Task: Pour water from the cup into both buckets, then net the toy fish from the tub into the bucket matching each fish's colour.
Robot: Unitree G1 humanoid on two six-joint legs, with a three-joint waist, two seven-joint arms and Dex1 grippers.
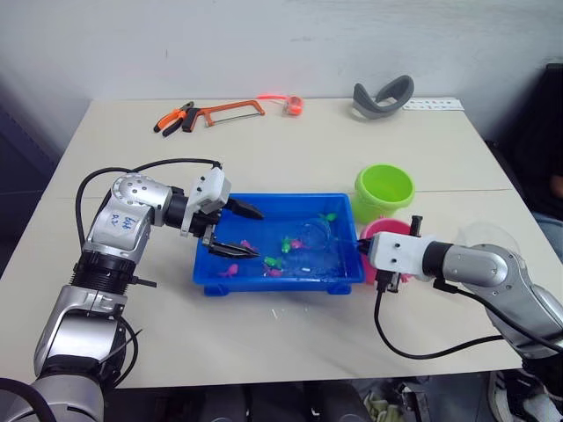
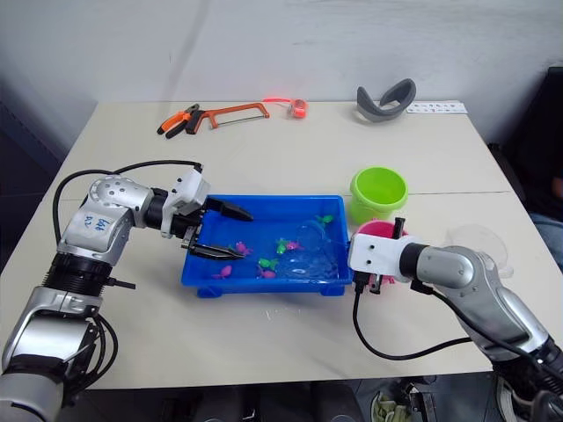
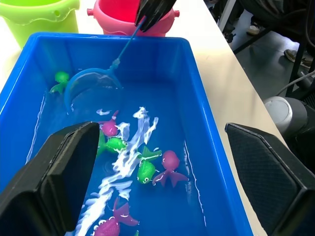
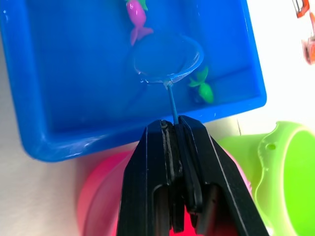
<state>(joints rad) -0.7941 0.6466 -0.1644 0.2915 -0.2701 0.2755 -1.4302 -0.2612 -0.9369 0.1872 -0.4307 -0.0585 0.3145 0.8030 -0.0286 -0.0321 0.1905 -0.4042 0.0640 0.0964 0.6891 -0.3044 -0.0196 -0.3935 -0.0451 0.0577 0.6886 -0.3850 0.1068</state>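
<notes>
Right claw (image 4: 176,129) clamped shut on thin handle of light-blue round mesh net (image 4: 169,58), hoop dipped ahead in shallow bright blue plastic tub (image 1: 347,264) beside small green toy fish (image 4: 202,87); left claw (image 1: 241,230) wide open, empty, over tub's other end; risk of fish slipping off the shallow mesh if lifted tilted, or landing in pink bucket (image 3: 118,17) just beneath instead of lime green bucket (image 1: 384,191).

This looks like a robot test room or lab rather than a home. A plain pale table (image 1: 290,343) stands against a bare white wall (image 1: 264,44), and hand tools lie along its far edge: an orange hacksaw (image 1: 230,111), orange-handled pliers (image 1: 174,118) and a grey curved headband-like piece (image 1: 383,96). On the table sits a staged play setup, a blue tub (image 1: 264,281) of water holding tiny plastic fish (image 1: 286,242).
</notes>
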